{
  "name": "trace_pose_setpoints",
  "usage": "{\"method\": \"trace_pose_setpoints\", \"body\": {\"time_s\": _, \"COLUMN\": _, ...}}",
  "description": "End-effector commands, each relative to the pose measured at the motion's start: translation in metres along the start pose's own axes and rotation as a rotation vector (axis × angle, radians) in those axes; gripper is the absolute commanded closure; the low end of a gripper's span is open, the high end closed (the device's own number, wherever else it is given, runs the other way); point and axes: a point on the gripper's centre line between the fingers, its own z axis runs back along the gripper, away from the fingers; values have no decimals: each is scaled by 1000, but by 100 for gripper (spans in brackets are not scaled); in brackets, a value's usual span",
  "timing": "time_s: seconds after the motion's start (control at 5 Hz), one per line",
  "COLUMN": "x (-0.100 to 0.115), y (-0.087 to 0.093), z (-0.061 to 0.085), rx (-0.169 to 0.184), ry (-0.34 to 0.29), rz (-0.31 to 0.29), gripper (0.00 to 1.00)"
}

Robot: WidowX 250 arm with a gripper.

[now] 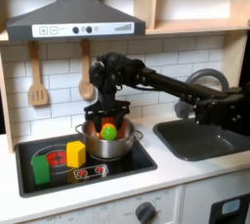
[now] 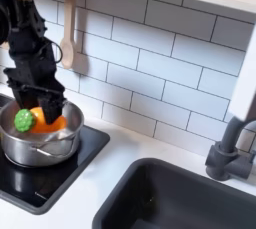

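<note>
Working from the first exterior view's left, you have a green block (image 1: 41, 168) and a yellow block (image 1: 75, 154) standing on the black stovetop (image 1: 59, 182), well apart from the job, so leave them be and keep your attention on the silver pot (image 1: 108, 142) just to their right. The gripper (image 1: 105, 122) hangs straight down into the pot's mouth, and in the second exterior view its jaws look pinched on a small toy vegetable (image 2: 36, 119); I judge the grip light, so move slowly and keep the wrist vertical so that the fingers clear the pot's rim (image 2: 66, 136) and its handle (image 2: 50, 151). Avoid swinging toward the tiled wall, where a wooden spoon (image 1: 86, 86) hangs close behind the arm. The toy itself is orange with a green leafy tip, smooth and rounded, likely to slip; it sits inside the pot, level with the rim. Further right lies the dark sink (image 1: 210, 140) with its grey faucet (image 2: 232, 154), clear of your path.
</note>
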Motion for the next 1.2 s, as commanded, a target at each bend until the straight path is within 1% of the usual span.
{"method": "trace_pose_setpoints", "body": {"time_s": 0.0, "x": 5, "y": -5, "z": 11, "rx": -10, "ry": -37, "rz": -15, "gripper": 100}}
{"method": "trace_pose_setpoints", "body": {"time_s": 0.2, "x": -4, "y": -6, "z": 2, "rx": -20, "ry": -6, "rz": -12, "gripper": 100}}
{"method": "trace_pose_setpoints", "body": {"time_s": 0.4, "x": 3, "y": -10, "z": 12, "rx": -20, "ry": -40, "rz": -16, "gripper": 100}}
{"method": "trace_pose_setpoints", "body": {"time_s": 0.6, "x": 9, "y": -11, "z": 23, "rx": -31, "ry": -73, "rz": -14, "gripper": 100}}
{"method": "trace_pose_setpoints", "body": {"time_s": 0.8, "x": 10, "y": -18, "z": 31, "rx": -49, "ry": -83, "rz": -31, "gripper": 100}}
{"method": "trace_pose_setpoints", "body": {"time_s": 1.0, "x": 7, "y": -22, "z": 32, "rx": -66, "ry": -80, "rz": -29, "gripper": 100}}
